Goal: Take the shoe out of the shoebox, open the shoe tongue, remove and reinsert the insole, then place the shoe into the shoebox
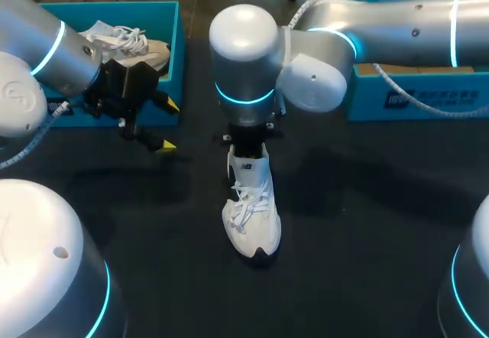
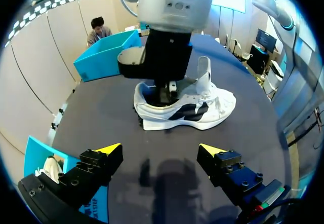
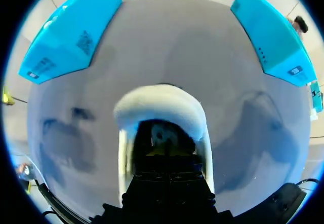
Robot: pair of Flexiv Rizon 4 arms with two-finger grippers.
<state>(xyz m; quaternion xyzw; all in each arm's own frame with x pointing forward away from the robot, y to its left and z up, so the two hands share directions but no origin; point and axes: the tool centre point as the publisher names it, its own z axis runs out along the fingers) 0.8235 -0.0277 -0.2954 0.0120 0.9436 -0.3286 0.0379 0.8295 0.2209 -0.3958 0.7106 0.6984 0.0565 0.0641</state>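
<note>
On matte black table [image 1: 367, 231] — white laced shoe [image 1: 252, 219], tongue [image 2: 203, 74] upright.

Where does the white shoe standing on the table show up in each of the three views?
Head view: white shoe at the middle of the table, toe toward the robot.
Left wrist view: side-on, ahead of the open left gripper, apart from it.
Right wrist view: its padded collar arches around the right gripper.
Shared landmark: the right gripper, down in the shoe's opening.

My left arm [image 1: 42, 43] and right arm [image 1: 397, 17] are smooth silver tubes with cyan rings, each trailing a white cable [image 1: 399, 93]. Behind the yellow tips of my left fingers [image 2: 108, 149] sit black, screw-studded blocks.
</note>
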